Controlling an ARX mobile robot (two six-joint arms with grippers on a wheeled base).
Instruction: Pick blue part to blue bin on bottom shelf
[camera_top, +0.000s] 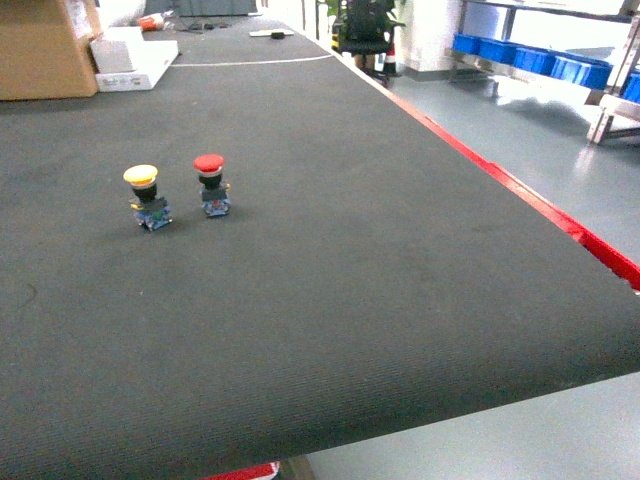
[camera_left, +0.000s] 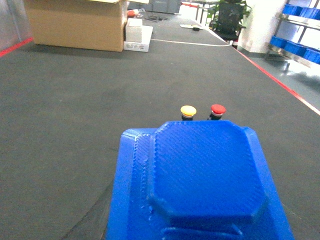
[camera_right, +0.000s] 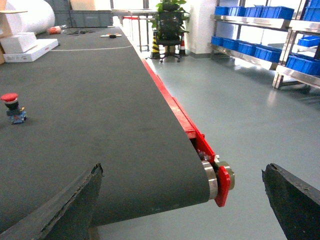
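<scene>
Two push-buttons, yellow-capped (camera_top: 145, 196) and red-capped (camera_top: 211, 184), stand side by side toward the conveyor belt's (camera_top: 330, 250) left edge. Filling the left wrist view, the blue part (camera_left: 200, 182) is apparently held. Right gripper (camera_right: 185, 205) gapes wide, released.

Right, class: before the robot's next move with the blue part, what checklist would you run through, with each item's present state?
1. Blue part close under the left wrist camera, off the belt: ok.
2. Left gripper's hold on it: most likely ok.
3. Right gripper open and empty: ok.
4. Yellow-capped button and red-capped button upright, apart from each other: ok.
5. Blue bins on the steel rack in sight: ok.
6. Room inside the target bin: cannot tell.
</scene>
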